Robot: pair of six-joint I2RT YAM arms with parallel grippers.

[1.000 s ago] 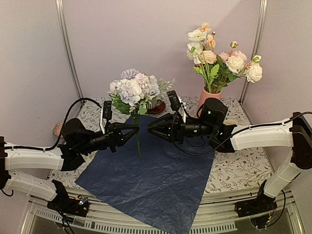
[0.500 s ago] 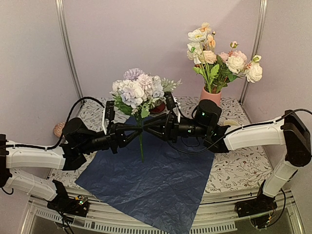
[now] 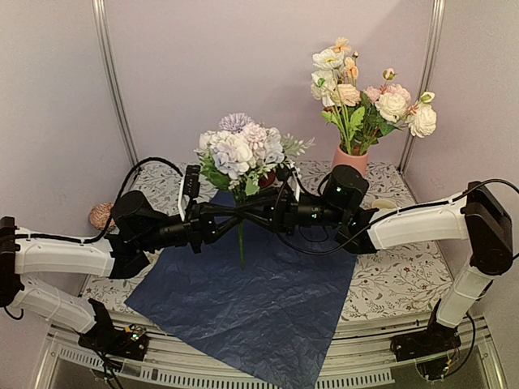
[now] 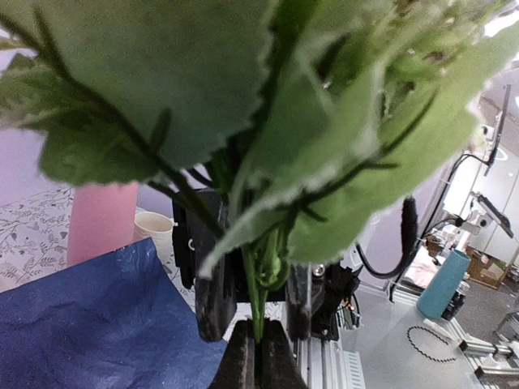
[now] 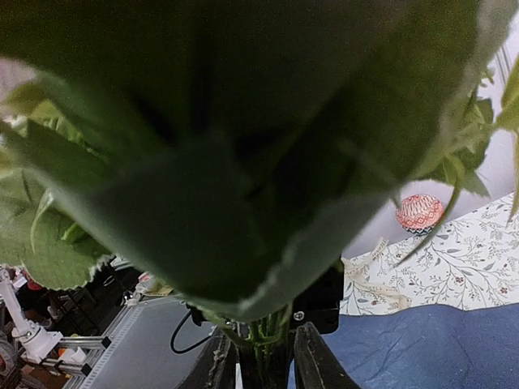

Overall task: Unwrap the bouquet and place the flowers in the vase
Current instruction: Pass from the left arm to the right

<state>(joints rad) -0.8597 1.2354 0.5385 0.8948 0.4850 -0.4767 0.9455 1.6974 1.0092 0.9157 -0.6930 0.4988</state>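
Bunch (image 3: 242,150) of lilac, white and pale-blue blooms with green leaves, upright in the air over the paper (image 3: 268,308), bare stems (image 3: 241,239) hanging straight down. Left claw (image 3: 233,212) pinches the stems just under the leaves; right claw (image 3: 251,212) has a finger either side of them, contact unclear. Paper dark blue, crinkled, spread flat on the bench (image 3: 389,284), one corner over the near edge. Vase (image 3: 347,158) salmon-pink, upright at the back right, holding cream, peach and pink flowers (image 3: 365,101).
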